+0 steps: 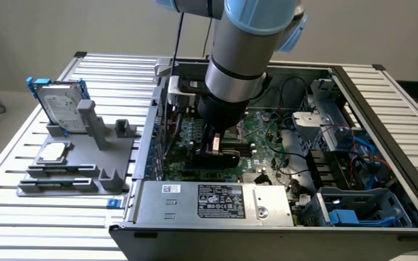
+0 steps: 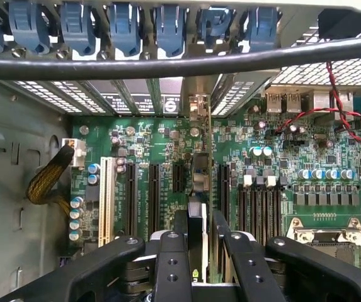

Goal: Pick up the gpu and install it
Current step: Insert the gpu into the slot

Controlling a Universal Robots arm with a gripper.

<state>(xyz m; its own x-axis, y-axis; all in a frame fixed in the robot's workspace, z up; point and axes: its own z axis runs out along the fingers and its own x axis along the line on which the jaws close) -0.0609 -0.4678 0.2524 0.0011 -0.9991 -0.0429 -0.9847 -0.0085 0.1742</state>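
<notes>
My gripper (image 1: pixel 219 154) is down inside the open computer case (image 1: pixel 143 163), over the green motherboard (image 1: pixel 256 136). It is shut on the gpu (image 1: pixel 222 160), of which a black rounded part shows below the fingers. In the wrist view the gpu (image 2: pixel 196 189) stands edge-on between the two black fingers (image 2: pixel 181 228) of the gripper (image 2: pixel 199 220). Its thin silver end bracket (image 2: pixel 196 107) reaches the slotted rear wall of the case. The card hangs in line with the row of black expansion slots (image 2: pixel 154 198); I cannot tell whether its edge touches a slot.
A silver hard drive with a blue frame (image 1: pixel 60 106) stands in a grey fixture (image 1: pixel 71 174) outside the case, with a small silver chip (image 1: pixel 55 152) beside it. The power supply (image 1: pixel 216 202), drive cages (image 1: pixel 354 209), red wires (image 2: pixel 347 116) and a braided cable (image 2: pixel 48 179) crowd the case.
</notes>
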